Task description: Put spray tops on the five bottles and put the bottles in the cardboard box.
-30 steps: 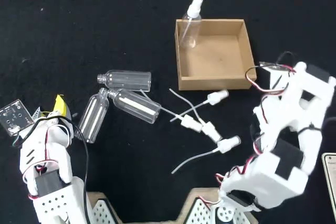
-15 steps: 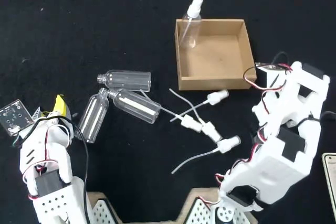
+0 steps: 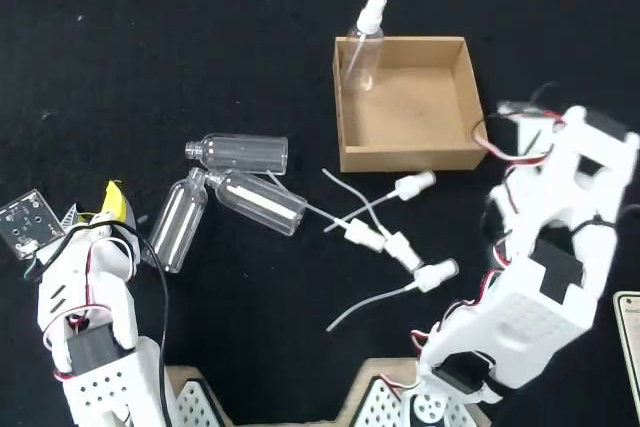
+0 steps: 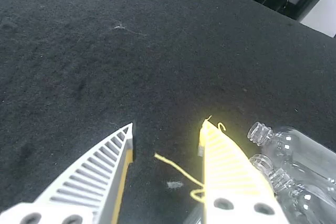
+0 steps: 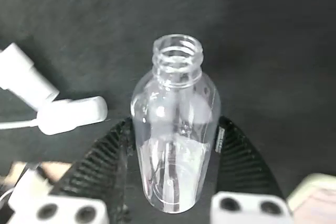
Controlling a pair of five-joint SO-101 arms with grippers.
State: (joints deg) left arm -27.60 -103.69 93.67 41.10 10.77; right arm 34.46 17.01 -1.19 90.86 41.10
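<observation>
The right gripper (image 5: 173, 125) clasps an uncapped bottle (image 5: 176, 103) — capping needs a spray top (image 3: 437, 273) from lower centre — the left gripper (image 4: 167, 129) gapes empty.

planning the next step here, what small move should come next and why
Probably bring the open left jaws to a white plastic spray top: the right jaws are shut on a clear plastic bottle whose threaded neck is bare, so it likely needs a top next.

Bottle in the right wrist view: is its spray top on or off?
Off: the bottle, held in the right hand, shows a bare, open threaded neck.
</observation>
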